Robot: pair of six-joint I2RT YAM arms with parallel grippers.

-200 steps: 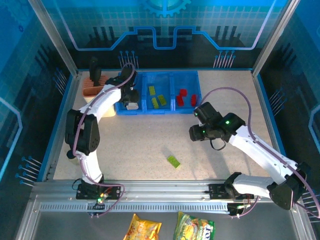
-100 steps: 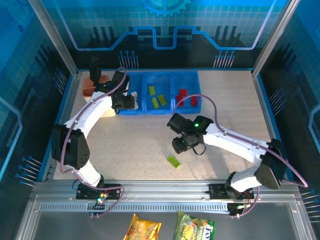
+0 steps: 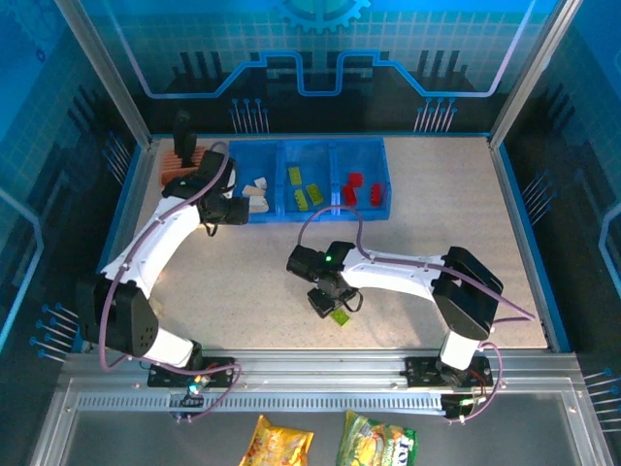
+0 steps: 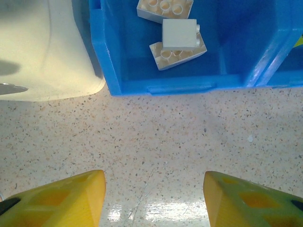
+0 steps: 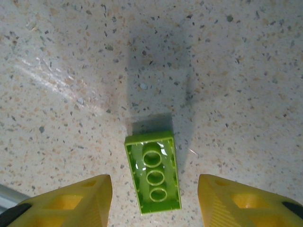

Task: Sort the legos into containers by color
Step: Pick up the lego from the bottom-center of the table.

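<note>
The right gripper (image 5: 152,191) hangs part open over the green lego (image 5: 153,178), whose long side runs straight along the gap.

The table (image 3: 243,282) is evenly and brightly lit from above, pale glare streaks are seen on it in both wrist views, a soft shadow is cast beside the green lego (image 5: 154,182), and the yellow fingers (image 5: 71,201) are slightly blurred.

likely a lab: aluminium-framed enclosure (image 3: 97,60)
</note>
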